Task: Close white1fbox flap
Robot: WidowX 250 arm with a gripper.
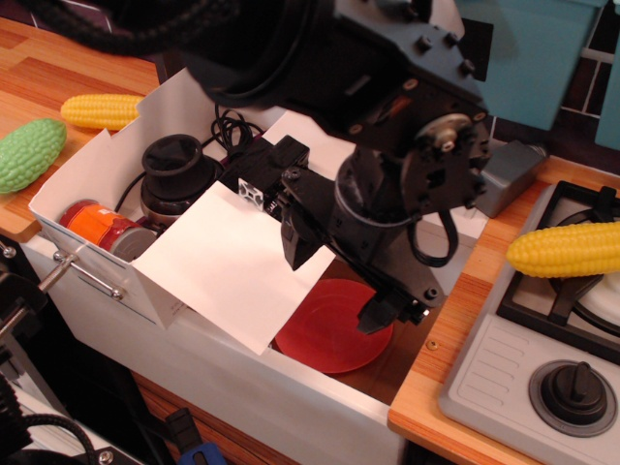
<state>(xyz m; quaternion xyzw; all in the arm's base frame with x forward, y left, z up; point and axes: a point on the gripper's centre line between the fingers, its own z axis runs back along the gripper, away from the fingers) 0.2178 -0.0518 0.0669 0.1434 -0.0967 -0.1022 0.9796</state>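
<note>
White cardboard is what you should watch first: the flap [232,266] lies nearest the camera, just left of the gripper [344,276] and slightly below it, tilted so its plain side faces up and its lower corner overhangs the red plate [334,334] in the open drawer. It looks partway swung over the white1fbox [92,179], probably because the box's opening points toward the gripper and the flap's near edge is free. Your gripper stands at the flap's right edge; one dark finger [295,242] seems to press against or just over the cardboard, the other [387,310] hangs lower on the right above the plate. The jaws look spread apart and hold nothing, though the arm hides part of them, so treat contact with the flap as likely rather than certain. Left of the gripper and farther back, the box's interior shows an orange can [102,228] and a dark round object [179,174], so the flap needs to travel farther left to cover them. Beyond the box, on the wooden surface [58,68], lie a yellow corn [102,109] and a green vegetable [29,153]; a second corn [567,249] rests on the stove [542,368], well to the gripper's right.
</note>
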